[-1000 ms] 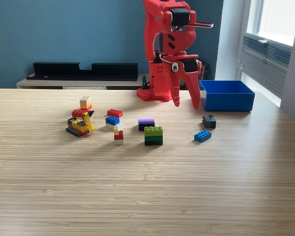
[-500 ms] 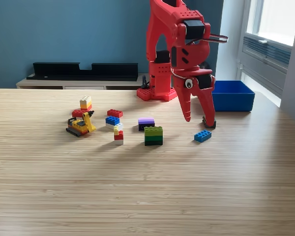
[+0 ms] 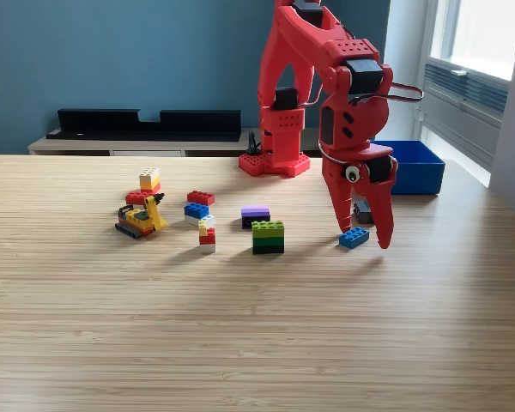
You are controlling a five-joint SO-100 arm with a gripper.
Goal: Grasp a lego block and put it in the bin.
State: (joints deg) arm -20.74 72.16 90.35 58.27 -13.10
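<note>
Fingers of the red plastic gripper point down in the exterior view, spread apart and empty, their tips low over the pale wooden table. Between the tips lies a small blue lego block, and whether they touch it cannot be told. Just behind the fingers a dark grey block peeks out. The open-topped bright blue plastic bin stands farther behind, toward that view's right. A green-topped stacked block and a purple block sit to the left of the fingers in that view.
</note>
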